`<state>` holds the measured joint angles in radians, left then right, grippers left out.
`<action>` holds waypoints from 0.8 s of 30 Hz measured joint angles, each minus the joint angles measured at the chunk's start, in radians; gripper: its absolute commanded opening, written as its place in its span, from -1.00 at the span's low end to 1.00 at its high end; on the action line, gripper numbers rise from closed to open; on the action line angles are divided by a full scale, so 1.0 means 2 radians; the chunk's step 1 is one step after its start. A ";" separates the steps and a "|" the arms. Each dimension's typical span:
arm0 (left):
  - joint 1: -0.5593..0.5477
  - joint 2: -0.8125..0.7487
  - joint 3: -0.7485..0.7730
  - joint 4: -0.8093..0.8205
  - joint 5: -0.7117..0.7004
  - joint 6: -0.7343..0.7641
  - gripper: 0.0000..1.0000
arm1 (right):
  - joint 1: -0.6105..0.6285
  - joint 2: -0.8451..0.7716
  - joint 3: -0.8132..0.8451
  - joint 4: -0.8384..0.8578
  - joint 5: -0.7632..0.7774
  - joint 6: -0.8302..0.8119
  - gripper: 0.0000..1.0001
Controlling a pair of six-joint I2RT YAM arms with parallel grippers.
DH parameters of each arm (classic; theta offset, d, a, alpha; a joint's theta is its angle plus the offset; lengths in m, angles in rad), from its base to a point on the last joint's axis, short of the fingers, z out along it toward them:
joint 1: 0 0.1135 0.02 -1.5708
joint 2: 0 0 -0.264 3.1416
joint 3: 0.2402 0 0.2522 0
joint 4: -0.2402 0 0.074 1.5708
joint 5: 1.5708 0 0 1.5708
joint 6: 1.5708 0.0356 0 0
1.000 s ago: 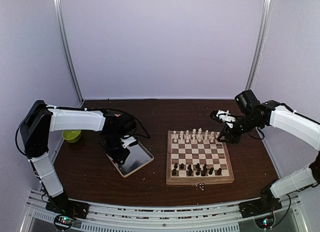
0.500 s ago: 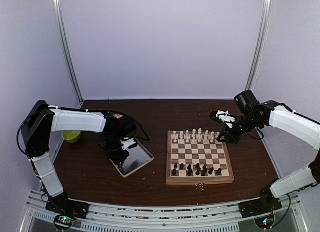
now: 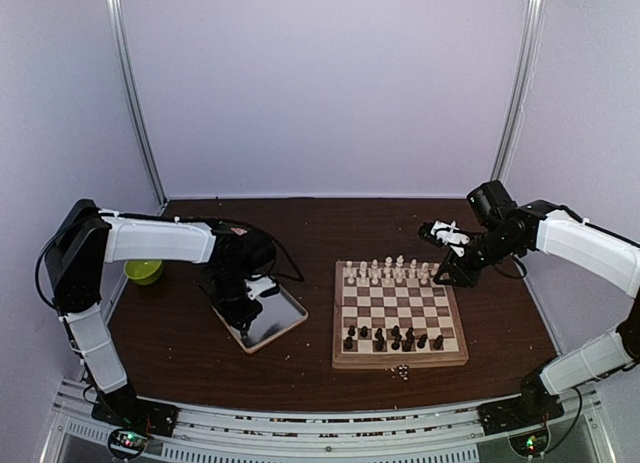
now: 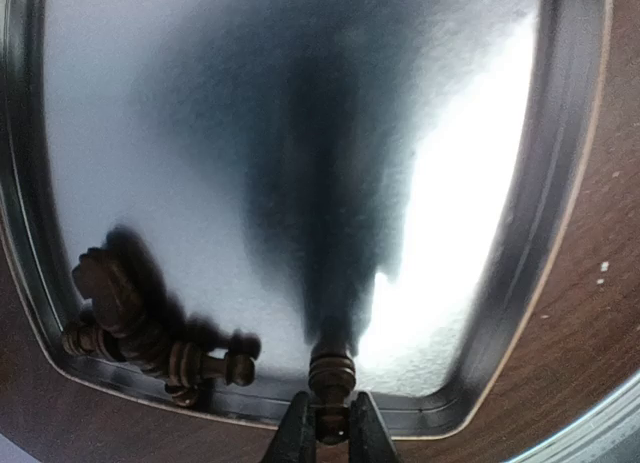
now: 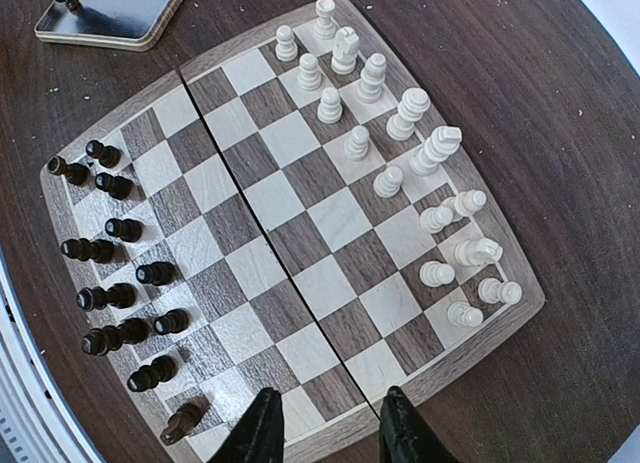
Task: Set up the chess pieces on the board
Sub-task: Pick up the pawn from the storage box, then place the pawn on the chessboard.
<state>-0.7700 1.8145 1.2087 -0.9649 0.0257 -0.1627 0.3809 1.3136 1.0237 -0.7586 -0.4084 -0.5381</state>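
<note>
Left gripper (image 4: 330, 435) was clamped on a dark piece (image 4: 331, 371) just inside the metal tray (image 4: 520, 283) rim. A few spare dark pieces (image 4: 130, 323) lay beside it. Board (image 3: 400, 323) held the dark set (image 3: 392, 336) on near rows and the cream set (image 3: 388, 272) on far rows. Right gripper (image 5: 325, 423) hung partly open and empty over the board edge.

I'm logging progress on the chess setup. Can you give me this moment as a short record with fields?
left gripper: shut on a dark chess piece at the metal tray rim
tray leftovers: more dark pieces lying in one corner
right gripper: open, empty, over the chessboard edge
cream pieces: lined along one side of the board
dark pieces on board: along the opposite side
green bowl: left of the tray
</note>
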 measured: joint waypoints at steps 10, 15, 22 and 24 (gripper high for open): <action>-0.003 0.004 0.099 0.089 0.113 -0.018 -0.78 | 0.000 0.000 0.000 0.000 0.004 -0.001 -0.31; -0.019 0.065 0.192 0.138 0.154 -0.026 -0.78 | 0.000 0.000 0.000 0.001 0.009 -0.001 -0.31; -0.069 0.160 0.302 0.137 0.163 -0.006 -0.77 | 0.000 0.000 -0.001 0.005 0.021 0.000 -0.31; -0.081 0.178 0.323 0.126 0.153 0.005 -0.77 | 0.000 0.000 -0.001 0.006 0.024 0.000 -0.31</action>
<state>-0.9314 2.1704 1.8542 -0.7132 0.3309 -0.1520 0.3809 1.3136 1.0222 -0.7456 -0.3607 -0.5388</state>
